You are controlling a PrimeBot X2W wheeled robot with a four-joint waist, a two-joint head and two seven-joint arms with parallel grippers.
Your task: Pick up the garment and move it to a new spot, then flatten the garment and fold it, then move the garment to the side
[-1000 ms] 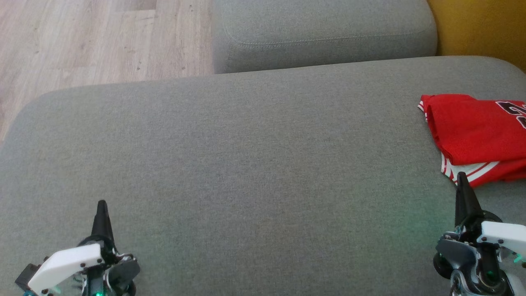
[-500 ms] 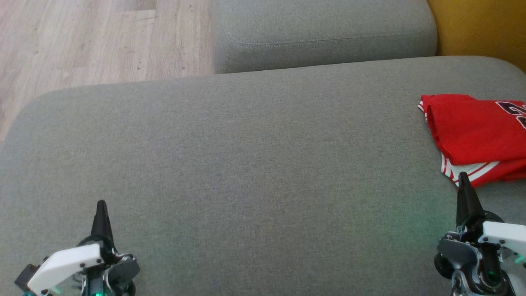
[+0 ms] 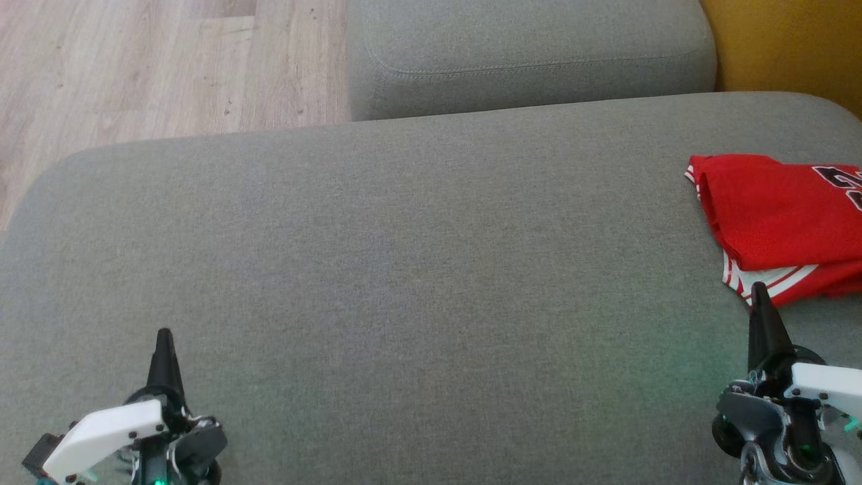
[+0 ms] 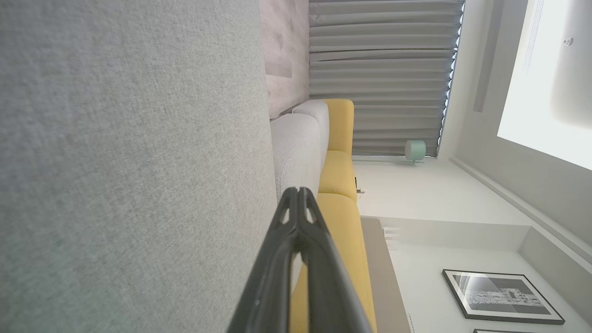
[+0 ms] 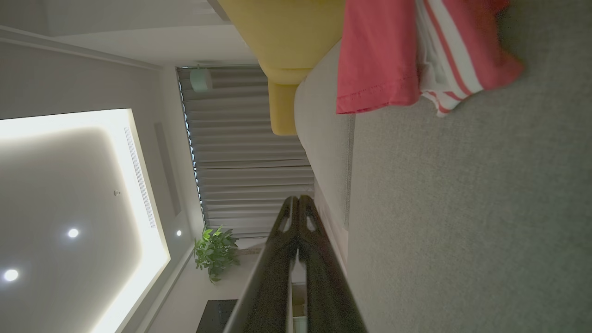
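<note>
Left claw (image 3: 163,335) and right claw (image 3: 759,289) clenched, empty
We are hovering over the sofa (image 3: 417,269), right claw near the red garment (image 3: 774,215).

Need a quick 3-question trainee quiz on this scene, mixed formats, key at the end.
1. True or false: the left gripper holds the jersey.
2. The jersey lies on the cushion at: A) the robot's right, B) the middle, C) the robot's left.
3. Fill in: the left gripper is ___ (open/shut).

Key: 1 false; 2 A; 3 shut.
</note>
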